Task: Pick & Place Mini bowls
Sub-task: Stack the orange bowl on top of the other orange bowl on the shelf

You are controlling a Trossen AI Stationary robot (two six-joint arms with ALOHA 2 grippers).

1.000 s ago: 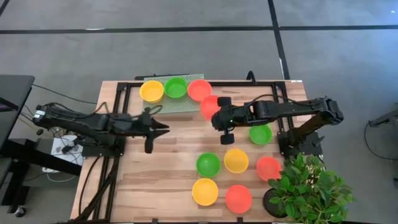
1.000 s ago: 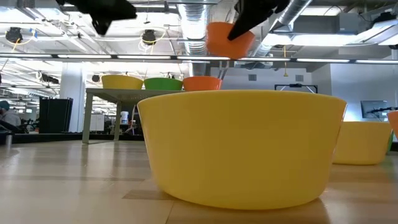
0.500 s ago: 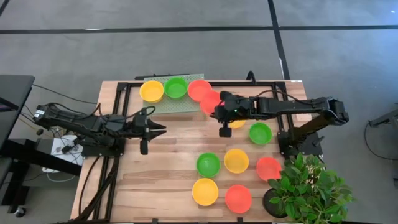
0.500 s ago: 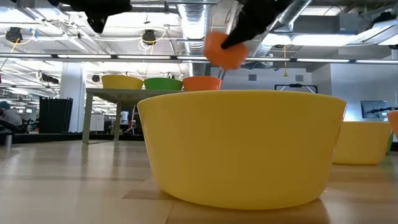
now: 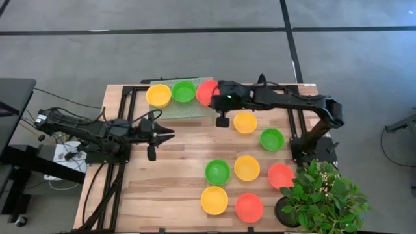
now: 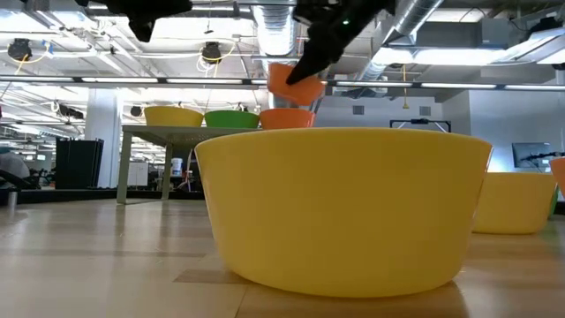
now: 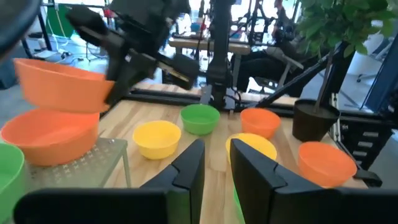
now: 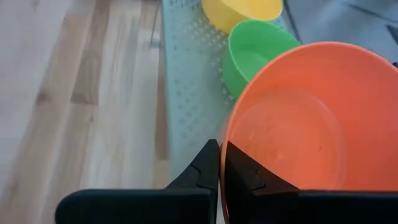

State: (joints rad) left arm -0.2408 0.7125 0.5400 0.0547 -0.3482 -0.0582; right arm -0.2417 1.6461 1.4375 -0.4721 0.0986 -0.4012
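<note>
My right gripper [image 8: 219, 163], pinched shut on the rim of a glossy orange-red plastic mini bowl [image 8: 298, 134], holds it directly above the matching bowl [image 7: 46, 135] on the green perforated mat [image 5: 170, 109]. Left gripper [image 7: 214, 163] waits well apart, slightly parted, empty.

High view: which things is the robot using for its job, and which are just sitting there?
Job: orange-red bowl pinched in the right arm's jaws over the mat; three bowls on it; seven loose bowls on the table.
Just there: potted plant; left arm, waiting at the table's left.
</note>
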